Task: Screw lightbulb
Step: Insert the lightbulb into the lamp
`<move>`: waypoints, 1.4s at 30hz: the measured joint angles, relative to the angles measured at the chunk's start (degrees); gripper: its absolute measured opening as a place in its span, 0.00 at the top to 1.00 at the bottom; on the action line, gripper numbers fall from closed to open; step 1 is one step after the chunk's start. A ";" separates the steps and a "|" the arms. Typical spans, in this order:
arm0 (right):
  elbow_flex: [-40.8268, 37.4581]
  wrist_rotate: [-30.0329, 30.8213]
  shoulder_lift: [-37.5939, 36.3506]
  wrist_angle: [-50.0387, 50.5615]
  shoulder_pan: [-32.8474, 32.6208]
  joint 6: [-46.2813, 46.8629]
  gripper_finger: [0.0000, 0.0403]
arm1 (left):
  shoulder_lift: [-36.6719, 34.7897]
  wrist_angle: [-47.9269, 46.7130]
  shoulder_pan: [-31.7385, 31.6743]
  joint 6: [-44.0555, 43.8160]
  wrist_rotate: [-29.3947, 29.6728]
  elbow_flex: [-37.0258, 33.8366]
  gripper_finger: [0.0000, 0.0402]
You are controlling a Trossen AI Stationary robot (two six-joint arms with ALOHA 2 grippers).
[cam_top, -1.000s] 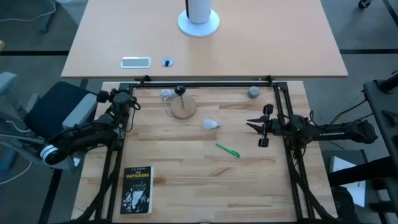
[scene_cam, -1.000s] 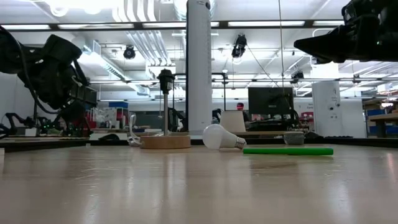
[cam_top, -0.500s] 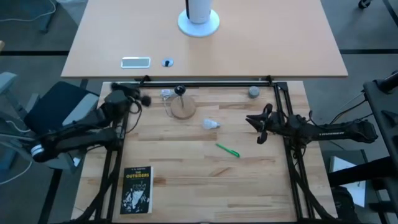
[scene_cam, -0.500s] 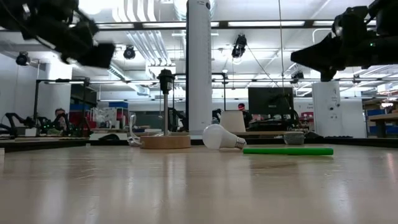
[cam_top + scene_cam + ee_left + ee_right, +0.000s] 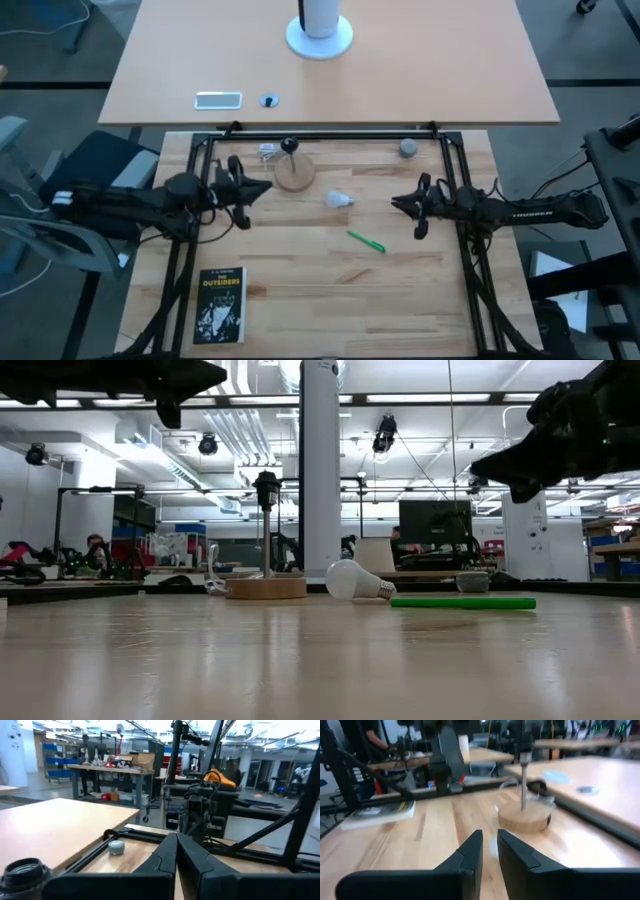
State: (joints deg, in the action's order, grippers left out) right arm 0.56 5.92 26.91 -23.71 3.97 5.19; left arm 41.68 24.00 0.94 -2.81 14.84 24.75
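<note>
- The small white frosted lightbulb (image 5: 340, 199) lies on its side mid-table toward the far edge, bare wood all around it.
- The left gripper (image 5: 262, 187), fingers pressed together, hangs near the left edge.
- The right gripper (image 5: 395, 203), fingers narrowly parted and empty, hangs near the right edge.
- Only the low view shows both held clear above the wooden table (image 5: 320, 660).
- The round wooden lamp base (image 5: 294, 174) stands just beside the bulb.

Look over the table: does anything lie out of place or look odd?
Only the lightbulb stands out: it lies on its side on the bare wood, apart from the round wooden lamp stand, whose socket has no bulb in it. Nothing looks spilled or broken.
</note>
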 joint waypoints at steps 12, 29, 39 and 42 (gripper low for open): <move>0.00 0.60 -0.21 -3.40 0.07 6.77 0.86 | 11.47 4.60 0.46 19.17 8.42 6.60 1.00; -0.02 -1.34 2.86 0.95 0.04 1.19 0.83 | 30.20 -3.09 0.70 17.99 -4.53 17.52 1.00; 0.02 -6.40 3.11 -14.04 0.04 10.55 0.82 | 25.24 0.45 20.06 20.60 22.30 16.32 1.00; 0.02 -6.40 3.16 -16.16 0.04 11.92 0.81 | 23.91 0.32 22.71 20.71 21.50 15.94 1.00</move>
State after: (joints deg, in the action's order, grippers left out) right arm 0.58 -0.48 30.06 -39.86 4.01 17.10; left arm 65.59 24.32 23.65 17.90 36.34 40.69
